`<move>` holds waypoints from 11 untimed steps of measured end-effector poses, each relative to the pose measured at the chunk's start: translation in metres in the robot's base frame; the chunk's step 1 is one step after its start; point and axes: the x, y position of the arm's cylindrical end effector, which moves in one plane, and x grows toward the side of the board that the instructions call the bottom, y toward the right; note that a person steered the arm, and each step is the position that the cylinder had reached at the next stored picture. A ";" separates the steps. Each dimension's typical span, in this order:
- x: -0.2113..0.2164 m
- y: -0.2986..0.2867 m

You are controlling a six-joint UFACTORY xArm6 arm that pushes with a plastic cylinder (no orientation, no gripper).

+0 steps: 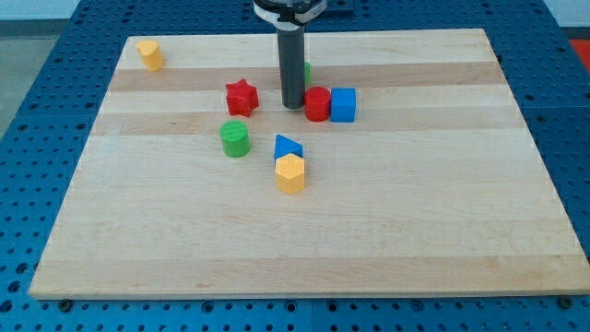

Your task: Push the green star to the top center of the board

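Note:
The green star [306, 69] is almost wholly hidden behind my rod; only a thin green sliver shows at the rod's right edge, near the view's top centre. My tip [293, 105] rests on the board just below the star, between the red star [241, 97] on its left and the red cylinder [317, 104] on its right.
A blue cube [343, 105] touches the red cylinder's right side. A green cylinder [235, 138] stands below the red star. A blue triangle [288, 147] sits against a yellow hexagon [290, 172] mid-board. A yellow cylinder [150, 54] is at the top left corner.

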 end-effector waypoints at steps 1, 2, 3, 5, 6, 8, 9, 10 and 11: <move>-0.002 0.003; -0.008 0.003; -0.018 0.003; -0.049 0.003; -0.061 0.003; -0.062 0.003; -0.061 0.003; -0.049 0.003; -0.044 0.003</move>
